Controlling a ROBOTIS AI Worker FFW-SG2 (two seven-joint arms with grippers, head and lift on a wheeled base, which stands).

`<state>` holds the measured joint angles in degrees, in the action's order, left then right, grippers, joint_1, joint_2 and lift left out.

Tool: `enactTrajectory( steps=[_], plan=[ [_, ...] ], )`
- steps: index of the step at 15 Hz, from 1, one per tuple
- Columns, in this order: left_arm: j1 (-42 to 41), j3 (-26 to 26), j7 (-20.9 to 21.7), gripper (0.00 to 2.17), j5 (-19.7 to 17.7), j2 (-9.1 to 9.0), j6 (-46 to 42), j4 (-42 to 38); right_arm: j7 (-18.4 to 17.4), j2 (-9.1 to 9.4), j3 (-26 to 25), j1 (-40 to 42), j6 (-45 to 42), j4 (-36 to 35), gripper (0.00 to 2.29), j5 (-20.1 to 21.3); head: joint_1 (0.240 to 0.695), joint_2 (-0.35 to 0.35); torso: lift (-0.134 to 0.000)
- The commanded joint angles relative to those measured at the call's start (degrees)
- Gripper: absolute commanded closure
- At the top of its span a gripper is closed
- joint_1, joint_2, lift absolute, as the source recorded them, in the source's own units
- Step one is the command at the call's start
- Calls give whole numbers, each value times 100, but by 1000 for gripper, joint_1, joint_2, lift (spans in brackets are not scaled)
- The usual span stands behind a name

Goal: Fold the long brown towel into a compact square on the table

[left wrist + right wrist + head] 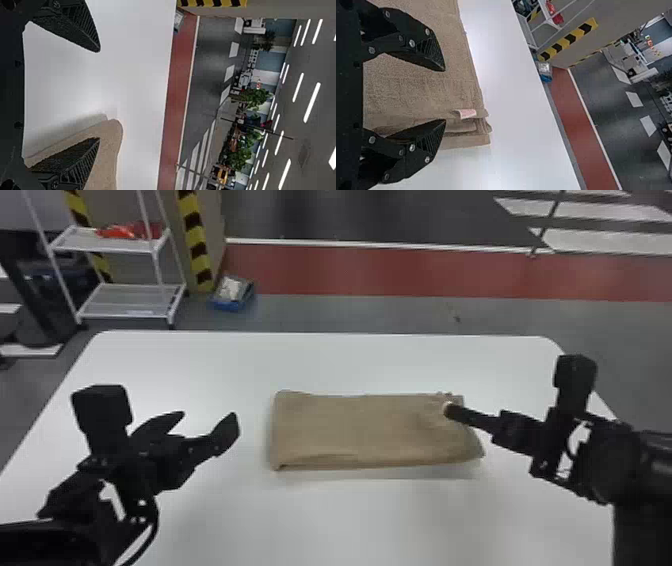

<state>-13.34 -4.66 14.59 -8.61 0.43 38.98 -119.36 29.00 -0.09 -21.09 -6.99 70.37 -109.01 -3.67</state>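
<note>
Brown towel (pixel 350 430) lies on white table (pixel 300 360), near the middle, already folded to a flat rectangle, longer left to right than front to back. Not a square. Left end has a rounded fold; right end is looser, with a slanting edge and a small pucker at the far corner. Right wrist view: layers stacked at that end, slightly uneven, small white label (pixel 468 113) with reddish print sticking out between them.

2 arms in head view, 1 per side. Left end effector (pixel 207 421) is over the table, left of the towel; released, 2 fingers wide apart, nothing between them. Left wrist view: 1 of its fingers (pixel 75 162) overlaps the towel's rounded end, other is over white tabletop.

Right end effector (pixel 452 411) is at the towel's right end, by the far corner. Also released: 2 fingers spread in right wrist view, no cloth gripped. Can't tell if its tips touch the towel.

Beyond the table, far left: white rack (pixel 122 315), 2 shelves showing, red-orange item (pixel 132 231) on the upper 1. Blue box (pixel 232 304) on the floor near it, pale contents. Red floor strip (pixel 375 272) runs behind.
</note>
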Motion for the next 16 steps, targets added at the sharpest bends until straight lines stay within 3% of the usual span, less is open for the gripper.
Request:
enactTrajectory(
  steps=[1, 9, 12, 14, 16],
  plan=[
    [7, 27, 0, 87, 0, -7, 0, 1, 1, 14, -115, -22, 113, -6, 53, 60, 695, -88, -123],
    [-20, 36, 0, 87, 9, -7, 0, -34, 10, -27, 132, -417, -63, 987, 130, 710, 695, -110, -123],
    [-37, 27, 0, 87, 9, 1, -53, -17, 18, -35, 140, -487, -274, 1286, 208, 754, 695, -110, -123],
    [-64, 36, 0, 87, 9, -7, -422, 45, 62, -27, 132, -487, -379, 1330, 373, 692, 695, -108, -123],
    [-169, 53, 0, 90, -44, -25, -1810, 326, 115, -27, 88, -470, -397, 1330, 620, 543, 695, -105, -123]
  ],
)
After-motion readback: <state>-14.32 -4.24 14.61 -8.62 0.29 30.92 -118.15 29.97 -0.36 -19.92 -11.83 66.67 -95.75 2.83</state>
